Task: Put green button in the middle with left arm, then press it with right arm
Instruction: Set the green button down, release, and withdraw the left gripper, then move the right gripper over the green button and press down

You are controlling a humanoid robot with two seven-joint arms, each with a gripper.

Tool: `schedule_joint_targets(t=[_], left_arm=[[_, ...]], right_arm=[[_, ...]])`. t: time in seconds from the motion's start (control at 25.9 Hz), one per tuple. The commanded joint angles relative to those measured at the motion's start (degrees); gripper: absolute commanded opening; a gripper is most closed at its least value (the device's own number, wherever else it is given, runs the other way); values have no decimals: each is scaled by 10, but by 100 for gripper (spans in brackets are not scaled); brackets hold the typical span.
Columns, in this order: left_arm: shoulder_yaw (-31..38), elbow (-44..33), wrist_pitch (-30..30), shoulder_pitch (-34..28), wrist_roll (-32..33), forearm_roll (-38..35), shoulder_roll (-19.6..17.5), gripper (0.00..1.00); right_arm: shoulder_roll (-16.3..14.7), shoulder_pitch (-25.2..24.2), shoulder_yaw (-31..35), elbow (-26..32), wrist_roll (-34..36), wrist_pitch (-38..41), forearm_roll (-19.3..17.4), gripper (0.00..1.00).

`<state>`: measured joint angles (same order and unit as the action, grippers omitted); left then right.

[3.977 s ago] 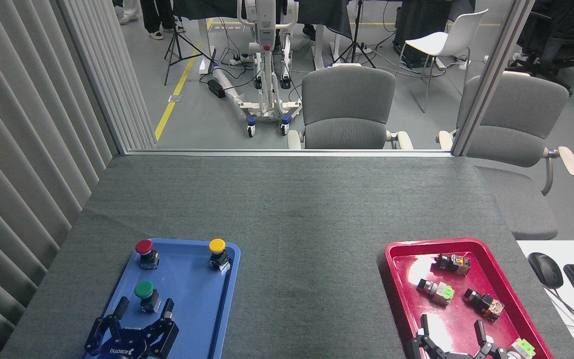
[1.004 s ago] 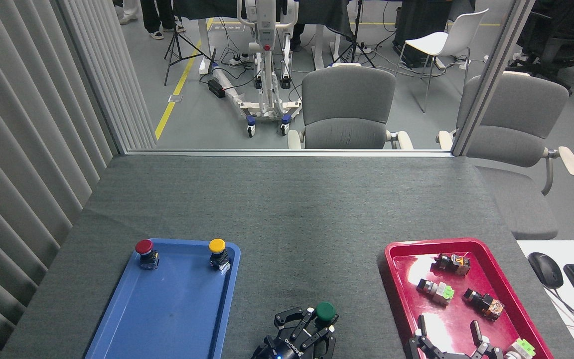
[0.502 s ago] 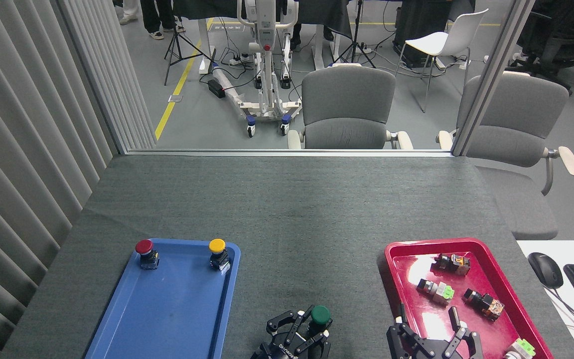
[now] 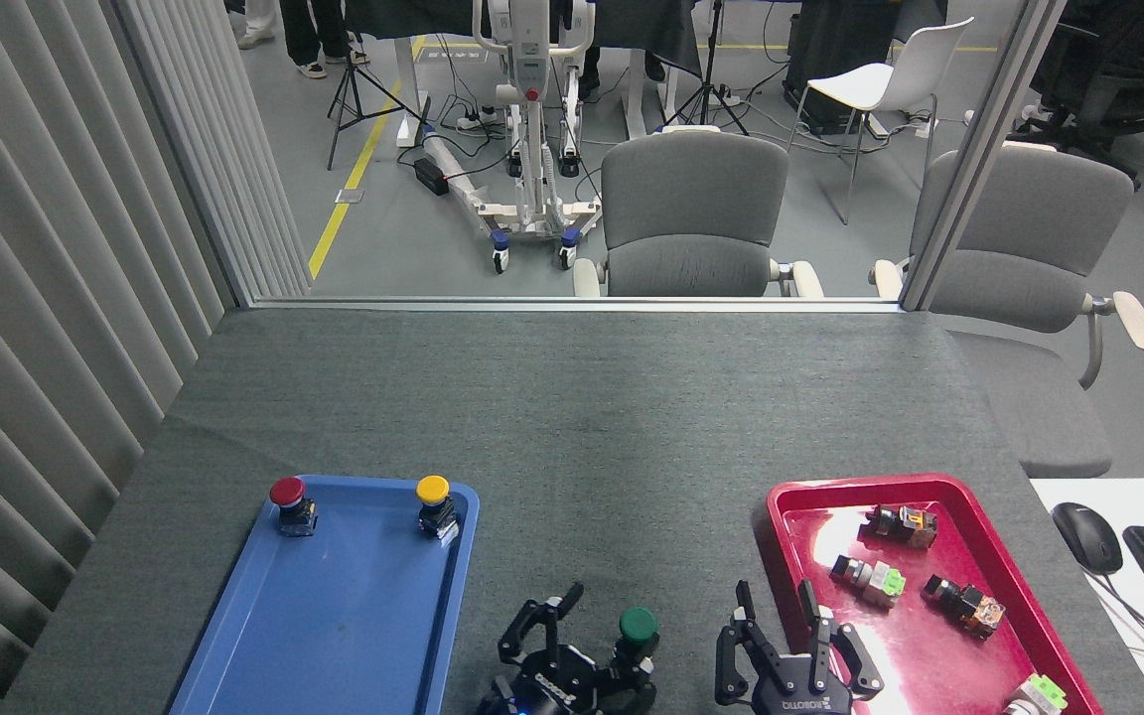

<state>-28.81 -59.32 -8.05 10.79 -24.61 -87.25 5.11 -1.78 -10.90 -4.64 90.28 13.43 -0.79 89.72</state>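
Green button (image 4: 638, 628) is standing on the grey worktop (image 4: 572, 427), between the blue tray (image 4: 234, 636) and the red tray (image 4: 781, 516). The left tool (image 4: 582, 636) is sitting beside it with fingers spread, letting go. The right tool (image 4: 790, 636) is moving in toward it, partly open and holding nothing.

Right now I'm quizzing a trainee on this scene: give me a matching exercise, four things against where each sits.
Things:
1. green button
2. red button
3. yellow button
4. computer mouse

Places:
A. blue tray, far right corner
B. grey cloth between the trays
C. white desk right of the red tray
D. blue tray, far left corner

Pairs: 1-B, 2-D, 3-A, 4-C
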Motion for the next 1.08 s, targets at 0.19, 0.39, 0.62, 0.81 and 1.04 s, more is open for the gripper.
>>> schedule_joint_targets(t=[0.19,0.39,0.62,0.81,1.04], left_arm=[[164,-139,8,-89,11,74,-99,99],[295,-200,9,-158,47,74,-103,99],[299,-215,10,-148,127,66,-97,99],[300,-221,7,-126,149,69,-101,99],[306,-220,11,-112,170,74,-102,99]], right_arm=[[12,5,-41,-13,0,1,20,34],[14,11,-64,-29,-1,-2,33,25],[17,29,-90,-62,-2,-4,38,25],[20,44,-103,-96,-2,-4,39,21],[20,51,-105,-103,-2,-3,53,0]])
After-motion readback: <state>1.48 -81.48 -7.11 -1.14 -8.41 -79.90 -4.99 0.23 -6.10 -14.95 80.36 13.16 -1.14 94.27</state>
